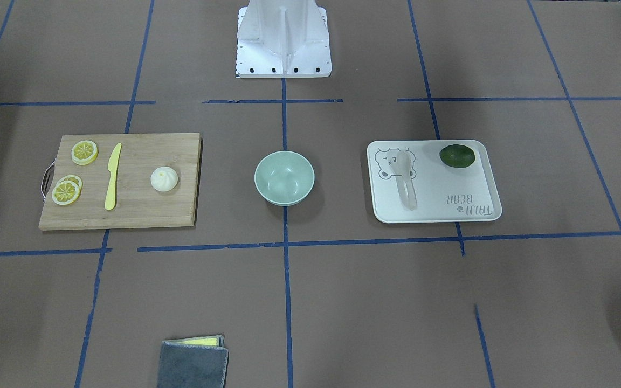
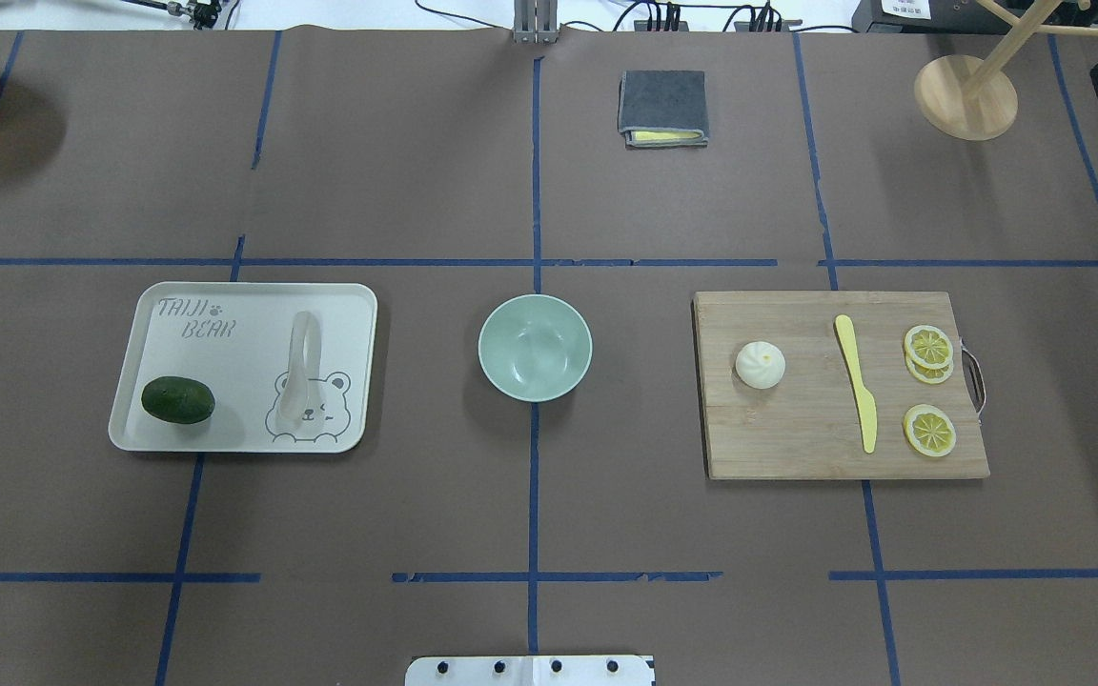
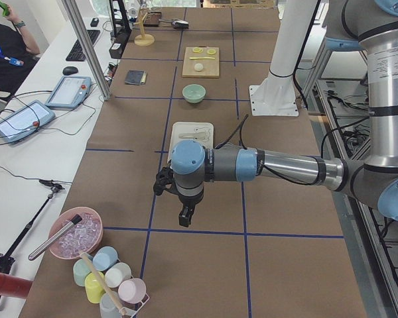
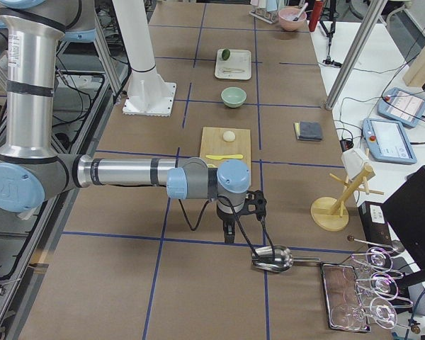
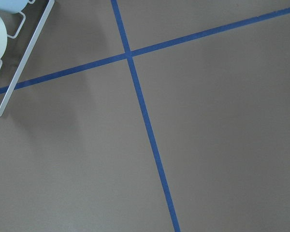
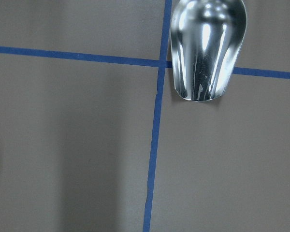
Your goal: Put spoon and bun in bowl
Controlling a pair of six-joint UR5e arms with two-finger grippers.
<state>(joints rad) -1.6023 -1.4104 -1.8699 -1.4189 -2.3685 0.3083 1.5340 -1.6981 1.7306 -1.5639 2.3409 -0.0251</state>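
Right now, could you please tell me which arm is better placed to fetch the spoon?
Left. The spoon lies on the bear tray left of the bowl; the bun is on the cutting board to its right.

The bowl stands alone mid-bench with bare bench on every side, well apart from the tray on the robot's left and the cutting board on its right. On the tray the spoon lies with open tray between it and the lime. On the board the bun sits apart from the yellow knife, which lies between it and the lemon slices, while the folded cloth and wooden stand sit far off at the bench's far side.
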